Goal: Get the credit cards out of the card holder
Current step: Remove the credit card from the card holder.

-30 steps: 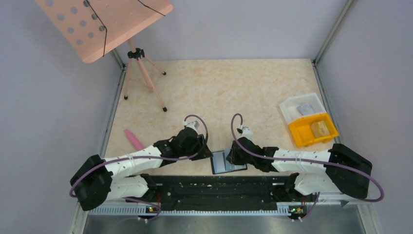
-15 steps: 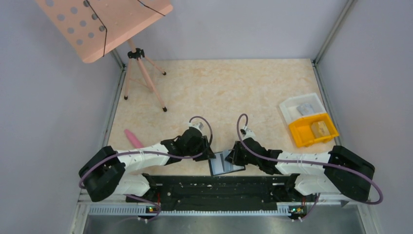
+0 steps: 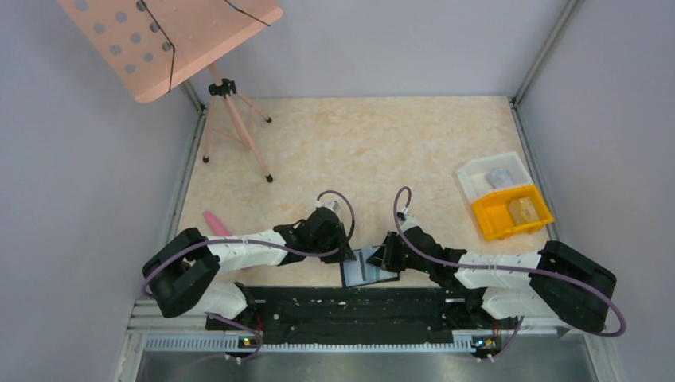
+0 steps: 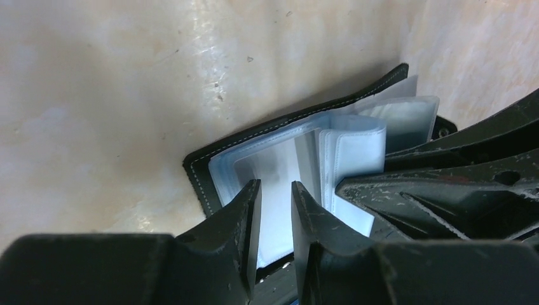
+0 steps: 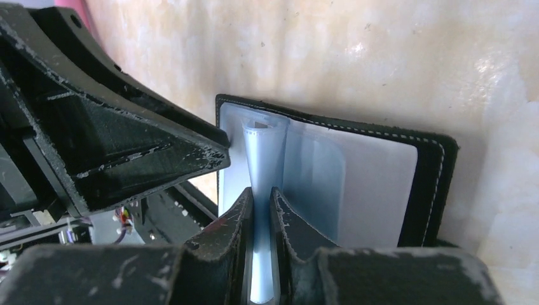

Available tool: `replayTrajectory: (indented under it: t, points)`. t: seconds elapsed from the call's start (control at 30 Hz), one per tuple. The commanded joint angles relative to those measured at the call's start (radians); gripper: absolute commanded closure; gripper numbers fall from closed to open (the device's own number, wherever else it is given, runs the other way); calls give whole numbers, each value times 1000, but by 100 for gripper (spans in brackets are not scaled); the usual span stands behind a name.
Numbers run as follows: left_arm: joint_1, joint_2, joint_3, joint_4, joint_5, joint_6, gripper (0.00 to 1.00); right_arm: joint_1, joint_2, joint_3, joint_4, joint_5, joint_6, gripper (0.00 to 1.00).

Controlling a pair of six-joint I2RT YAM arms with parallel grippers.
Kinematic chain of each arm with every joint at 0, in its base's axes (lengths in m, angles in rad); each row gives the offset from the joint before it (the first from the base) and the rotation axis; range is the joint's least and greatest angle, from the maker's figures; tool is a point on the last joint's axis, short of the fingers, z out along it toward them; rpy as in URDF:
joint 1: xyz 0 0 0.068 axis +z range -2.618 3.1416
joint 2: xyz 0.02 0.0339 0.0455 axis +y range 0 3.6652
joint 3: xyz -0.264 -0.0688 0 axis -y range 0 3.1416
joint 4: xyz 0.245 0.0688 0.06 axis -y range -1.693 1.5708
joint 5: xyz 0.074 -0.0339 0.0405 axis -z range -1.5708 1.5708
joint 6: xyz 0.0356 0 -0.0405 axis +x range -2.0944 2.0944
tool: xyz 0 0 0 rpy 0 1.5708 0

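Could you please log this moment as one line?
card holder open on table | left fingers open over holder | right fingers pinching sleeve | nothing pulled out

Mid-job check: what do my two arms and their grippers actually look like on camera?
They match. The left arm and right arm have white links between bulky black joints, and a looping purple cable trails along each. The left gripper and right gripper each have two black wedge-shaped fingers, scuffed with pale scratches.
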Motion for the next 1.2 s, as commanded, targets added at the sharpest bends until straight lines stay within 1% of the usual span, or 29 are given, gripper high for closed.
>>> replayTrajectory:
  t: [0.0, 0.37, 0.43, 0.57, 0.7, 0.83, 0.97, 1.07, 1.17]
  points:
    - [-18, 29, 58, 27, -5, 1, 71, -13, -20, -12, 131, -51, 6, 87]
    - [-46, 76, 91, 43, 12, -15, 71, -37, -22, -32, 155, -78, -6, 87]
    - [-50, 83, 90, 73, 15, -20, 71, -38, -15, -26, 148, -78, -9, 85]
    - [-51, 89, 99, 76, 25, -18, 71, -37, -10, 6, 86, -74, -25, 76]
    - [-54, 98, 110, 77, 36, -13, 71, -36, -29, 41, -16, -45, -35, 65]
    - [-62, 101, 109, 97, 50, -18, 71, -38, -65, 49, -71, -19, -38, 59]
    - [-63, 112, 105, 142, 72, -32, 71, -37, -106, 61, -119, -16, -43, 57]
    - [-66, 119, 107, 170, 88, -39, 71, -38, -136, 80, -175, 31, -54, 52]
    - [-71, 121, 116, 178, 91, -46, 71, -37, -185, 91, -232, 59, -56, 49]
